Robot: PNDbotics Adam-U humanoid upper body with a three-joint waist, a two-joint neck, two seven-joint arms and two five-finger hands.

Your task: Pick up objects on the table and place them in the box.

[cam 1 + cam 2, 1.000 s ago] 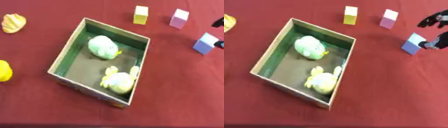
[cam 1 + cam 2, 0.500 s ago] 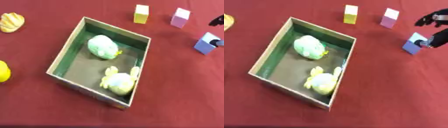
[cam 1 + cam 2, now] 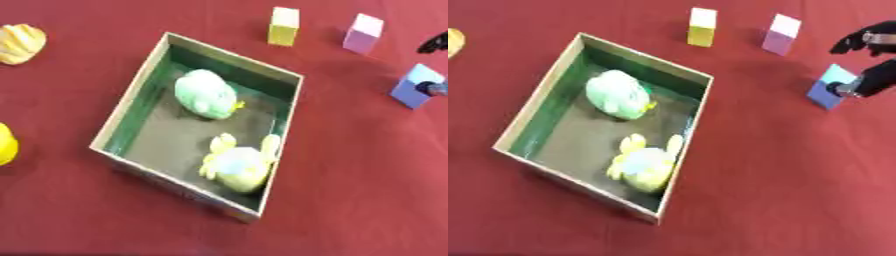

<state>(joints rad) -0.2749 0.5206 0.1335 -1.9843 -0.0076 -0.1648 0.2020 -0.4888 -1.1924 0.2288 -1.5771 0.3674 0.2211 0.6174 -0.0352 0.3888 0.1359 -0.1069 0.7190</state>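
Observation:
An open cardboard box [image 3: 129, 92] with a green inside stands mid-table and holds a pale green plush [image 3: 206, 94] and a yellow plush [image 3: 238, 162]. A blue block [image 3: 830, 86] stands on the red cloth to the right of it. My right hand [image 3: 877, 77] comes in from the right edge. It is open. Its thumb tip is in front of the block's near face, and its fingers [image 3: 864, 41] are spread above and behind the block, apart from it. A yellow block [image 3: 283, 26] and a pink block [image 3: 363, 33] stand upright at the back. My left hand does not show.
A tan, bread-like object [image 3: 19, 44] lies at the far left. A yellow object [image 3: 4, 145] is cut off by the left edge below it. Bare red cloth lies between the box and the blue block and along the front.
My right hand has edged left with its thumb in front of the blue block. The block and the other objects have stayed in place.

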